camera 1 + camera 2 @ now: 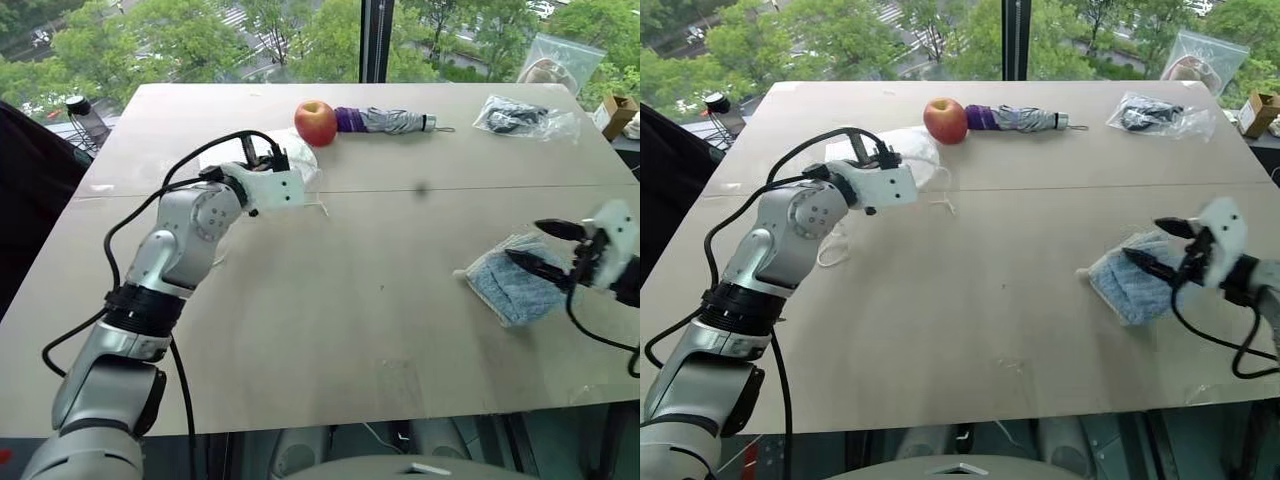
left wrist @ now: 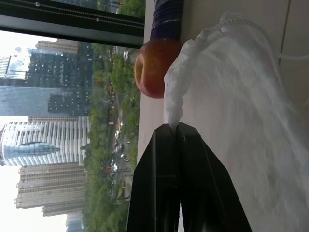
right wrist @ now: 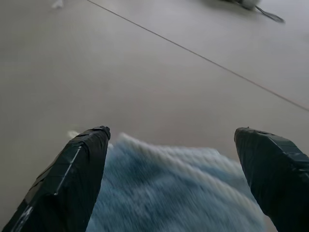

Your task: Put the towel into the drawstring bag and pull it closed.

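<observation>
Left claw point(image 2: 176, 126) is clenched on an edge of the bag point(image 2: 251, 111) in the upper left of the desk point(image 1: 330, 300), right claw point(image 1: 548, 248) stands released over the towel point(image 1: 510, 285) at right; insertion and cord-pulling remain undone.

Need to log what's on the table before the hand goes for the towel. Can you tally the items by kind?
Towel: 1
Drawstring bag: 1
Apple: 1
Folded umbrella: 1
Clear plastic bag of dark items: 1
Total: 5 on the table
</observation>
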Controlling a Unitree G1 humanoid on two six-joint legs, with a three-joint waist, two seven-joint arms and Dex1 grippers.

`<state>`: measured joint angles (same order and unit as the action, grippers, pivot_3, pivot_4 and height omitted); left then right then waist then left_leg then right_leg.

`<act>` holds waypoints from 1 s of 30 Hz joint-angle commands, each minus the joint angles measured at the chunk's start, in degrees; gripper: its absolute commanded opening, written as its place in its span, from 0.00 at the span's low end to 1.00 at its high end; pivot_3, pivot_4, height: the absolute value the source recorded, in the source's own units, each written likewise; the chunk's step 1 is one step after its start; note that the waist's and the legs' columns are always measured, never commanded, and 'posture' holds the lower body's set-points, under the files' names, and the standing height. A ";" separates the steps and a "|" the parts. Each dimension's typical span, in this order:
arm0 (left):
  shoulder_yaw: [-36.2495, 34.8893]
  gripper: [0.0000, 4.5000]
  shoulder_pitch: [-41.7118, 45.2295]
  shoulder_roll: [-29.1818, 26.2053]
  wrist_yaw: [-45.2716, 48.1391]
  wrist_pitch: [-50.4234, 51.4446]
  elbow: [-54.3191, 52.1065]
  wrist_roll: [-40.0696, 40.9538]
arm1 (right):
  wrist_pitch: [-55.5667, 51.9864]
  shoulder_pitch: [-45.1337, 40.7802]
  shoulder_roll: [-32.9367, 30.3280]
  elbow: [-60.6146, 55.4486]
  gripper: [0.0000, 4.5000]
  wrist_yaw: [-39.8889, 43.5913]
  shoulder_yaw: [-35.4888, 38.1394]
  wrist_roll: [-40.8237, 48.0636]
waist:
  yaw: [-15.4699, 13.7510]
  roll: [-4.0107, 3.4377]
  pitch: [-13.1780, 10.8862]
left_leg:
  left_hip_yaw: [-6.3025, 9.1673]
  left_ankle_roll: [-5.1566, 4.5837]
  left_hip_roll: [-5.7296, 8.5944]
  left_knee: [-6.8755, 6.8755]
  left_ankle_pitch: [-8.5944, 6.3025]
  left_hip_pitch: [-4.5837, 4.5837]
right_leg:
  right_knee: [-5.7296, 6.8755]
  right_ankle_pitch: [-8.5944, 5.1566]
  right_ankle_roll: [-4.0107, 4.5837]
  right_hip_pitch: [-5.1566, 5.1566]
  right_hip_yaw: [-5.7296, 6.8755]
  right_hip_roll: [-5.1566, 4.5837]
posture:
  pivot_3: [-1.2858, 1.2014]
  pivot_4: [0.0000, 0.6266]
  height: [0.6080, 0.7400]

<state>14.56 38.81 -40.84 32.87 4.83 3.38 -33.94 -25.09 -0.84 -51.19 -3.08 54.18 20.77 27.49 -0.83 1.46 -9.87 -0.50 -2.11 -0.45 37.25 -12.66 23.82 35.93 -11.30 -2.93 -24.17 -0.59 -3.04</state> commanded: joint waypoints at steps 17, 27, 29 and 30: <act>-1.43 0.00 0.17 3.34 3.99 2.66 -2.73 2.64 | -22.72 2.13 8.35 -6.30 0.98 -8.24 -8.31 3.32 | 2.02 0.53 0.33 | -0.22 -0.01 -0.21 0.15 0.00 -0.16 | 0.04 0.12 -0.15 0.02 -0.34 0.23 | 0.52 0.24 1.00; -1.50 0.00 -1.14 3.09 5.04 4.31 -4.36 3.41 | -15.37 -0.92 11.04 -0.60 0.37 -10.84 -16.70 -8.10 | 3.32 1.71 0.97 | -0.50 0.02 -0.92 0.08 -0.04 -1.30 | 0.02 0.04 0.17 0.73 -0.39 0.32 | 0.52 0.24 1.00; -2.29 0.00 -1.17 3.99 4.68 6.20 -4.55 3.92 | -15.07 -1.32 11.45 -0.21 0.16 -10.52 -16.75 -8.49 | 3.32 1.71 0.98 | -0.53 0.03 -0.99 0.07 -0.04 -1.33 | 0.02 0.08 0.24 0.73 -0.36 0.29 | 0.52 0.24 1.00; -2.53 0.00 -1.09 4.38 4.54 6.99 -4.63 4.14 | -15.00 -1.47 11.65 -0.12 0.08 -10.38 -16.66 -8.56 | 3.32 1.72 0.99 | -0.56 0.03 -1.01 0.07 -0.04 -1.33 | 0.02 0.09 0.26 0.72 -0.36 0.25 | 0.52 0.24 1.00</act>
<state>13.87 37.22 -36.89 37.82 10.51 1.56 -30.62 -38.82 -3.46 -41.14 -5.82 43.03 9.27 19.51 2.49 3.19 -8.88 -1.07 -2.09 -1.47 37.32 -12.70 22.49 35.95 -11.21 -2.67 -23.45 -0.96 -2.80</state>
